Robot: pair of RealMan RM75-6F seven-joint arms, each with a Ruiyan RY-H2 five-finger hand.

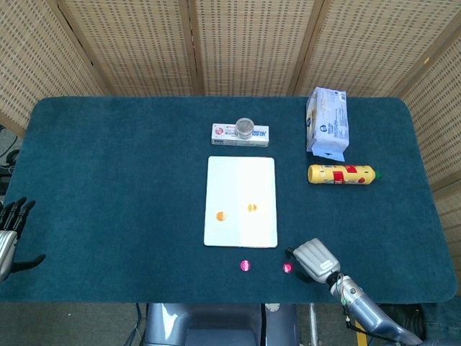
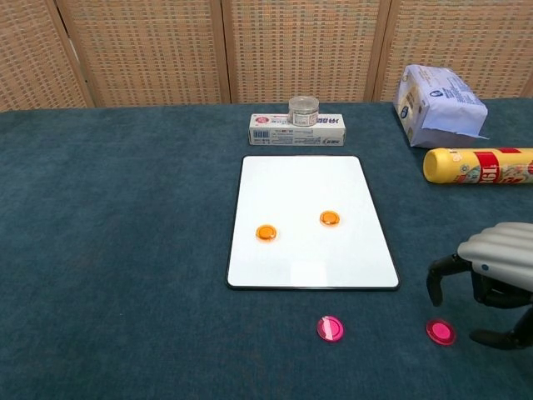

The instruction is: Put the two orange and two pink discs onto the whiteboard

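Fingers (image 2: pixel 439 273) of my right hand (image 2: pixel 491 275) hang spread, grasping nothing, over the pink disc (image 2: pixel 440 332) near the surface's front edge.

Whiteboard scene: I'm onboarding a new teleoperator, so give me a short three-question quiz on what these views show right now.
1. True or false: both orange discs lie on the whiteboard.
2. Which pink disc is nearer the right hand?
A. the left one
B. the right one
3. Fill in: the small jar stands on the ____.

Key
1. True: one orange disc and the other both lie on it.
2. B: the right pink disc lies just beside the hand; the left pink disc lies further off, on the cloth.
3. Flat box behind the board.
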